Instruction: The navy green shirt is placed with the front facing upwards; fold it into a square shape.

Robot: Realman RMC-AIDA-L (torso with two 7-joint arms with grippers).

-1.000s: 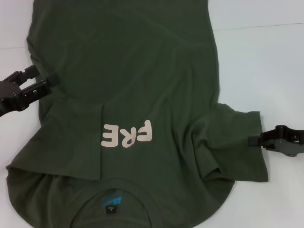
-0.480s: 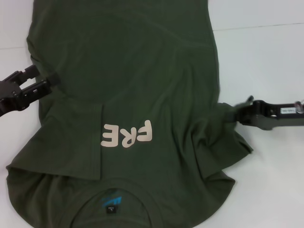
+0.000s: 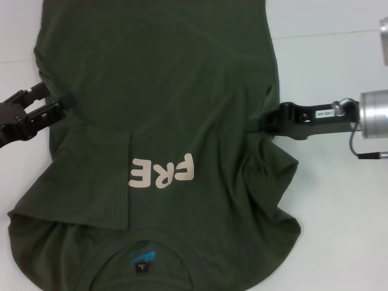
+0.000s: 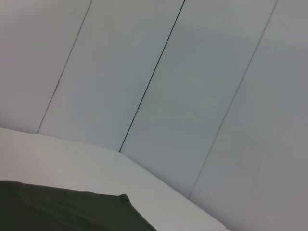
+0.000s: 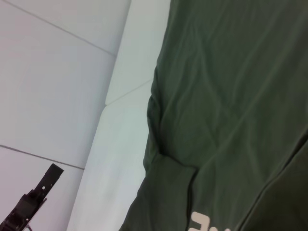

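1. The right gripper (image 3: 259,123) reached in from the robot's right and lay over the shirt's right edge, level with a point just above the lettering. It appeared clenched on a fold of the sleeve cloth, which bunched up beneath it, though the fingertips themselves were dark against dark fabric and hard to make out.
2. From that gripper, the bulk of the navy green shirt (image 3: 157,91) lay toward the robot's left, so a fold inward would carry the sleeve across toward the letters "FRE" (image 3: 162,172).
3. The shirt's long axis ran away from the robot: collar and blue neck label (image 3: 141,257) nearest, hem farthest. The lettering faced up.
4. The left gripper (image 3: 57,102) hung over the shirt's left edge, its fingers spread above the cloth's margin without holding anything I could see. It was nearer the left sleeve; the right gripper was the one at work.
5. The white table (image 3: 339,218) under the shirt was flat and smooth, with a thin seam line across it.
6. Behind, the wrist views showed pale wall panels (image 4: 192,86) with dark joints.
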